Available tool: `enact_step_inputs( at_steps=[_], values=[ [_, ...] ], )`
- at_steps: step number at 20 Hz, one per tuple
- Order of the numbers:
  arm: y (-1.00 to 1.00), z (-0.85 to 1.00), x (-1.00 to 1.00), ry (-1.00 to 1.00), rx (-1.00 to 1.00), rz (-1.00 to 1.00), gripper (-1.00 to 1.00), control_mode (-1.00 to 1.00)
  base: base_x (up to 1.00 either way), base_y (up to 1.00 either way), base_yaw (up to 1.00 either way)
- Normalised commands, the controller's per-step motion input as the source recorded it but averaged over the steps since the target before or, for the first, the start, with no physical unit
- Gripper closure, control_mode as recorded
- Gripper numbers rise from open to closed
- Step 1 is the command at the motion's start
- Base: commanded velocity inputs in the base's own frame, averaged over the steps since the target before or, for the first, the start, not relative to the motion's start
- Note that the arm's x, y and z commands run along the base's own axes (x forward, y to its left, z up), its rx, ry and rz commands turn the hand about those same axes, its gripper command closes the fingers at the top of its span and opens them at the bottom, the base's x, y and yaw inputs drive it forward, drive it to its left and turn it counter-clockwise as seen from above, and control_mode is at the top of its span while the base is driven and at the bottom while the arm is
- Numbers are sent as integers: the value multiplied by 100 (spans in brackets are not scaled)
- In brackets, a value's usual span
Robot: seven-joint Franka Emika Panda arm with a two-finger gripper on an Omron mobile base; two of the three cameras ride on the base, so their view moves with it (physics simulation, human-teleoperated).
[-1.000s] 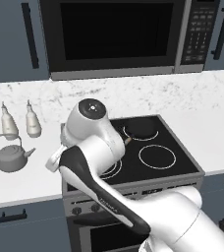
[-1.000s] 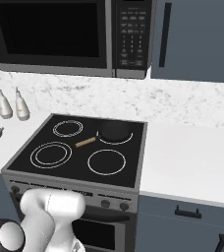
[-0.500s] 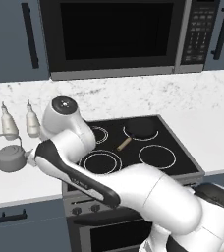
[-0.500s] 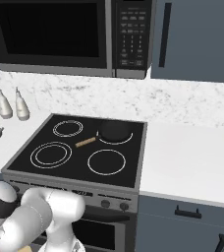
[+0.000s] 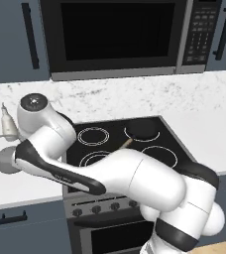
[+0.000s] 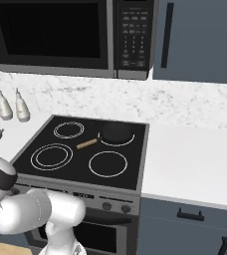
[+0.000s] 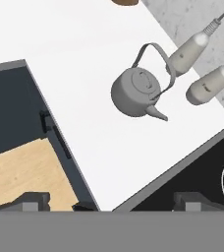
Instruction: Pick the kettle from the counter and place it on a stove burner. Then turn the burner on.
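Gripper (image 7: 111, 202) above 1 kettle (image 7: 133, 92), 2 bottles (image 7: 195, 49)

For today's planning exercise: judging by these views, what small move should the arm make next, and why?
Probably carry the gripper across and down toward the kettle. The hand view shows the kettle upright on the white counter, untouched, beside two white bottles, with the fingertips apart and nothing between them, some way off.

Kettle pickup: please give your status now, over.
Gripper open, above the counter, holding nothing. Kettle upright on the counter, untouched, beside two white bottles. Large burner bare; a dark pan sits on a rear burner.
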Motion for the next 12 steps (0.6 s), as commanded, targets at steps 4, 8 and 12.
enact_step_inputs(
  at_steps=[4, 8, 12],
  values=[
    [0, -7, 16, 0, -5, 0, -100, -100, 0, 0, 0],
    [0, -9, 14, 0, -5, 0, -100, -100, 0, 0, 0],
    [0, -30, 20, -2, -10, 0, -100, -100, 0, 0, 0]
  ],
)
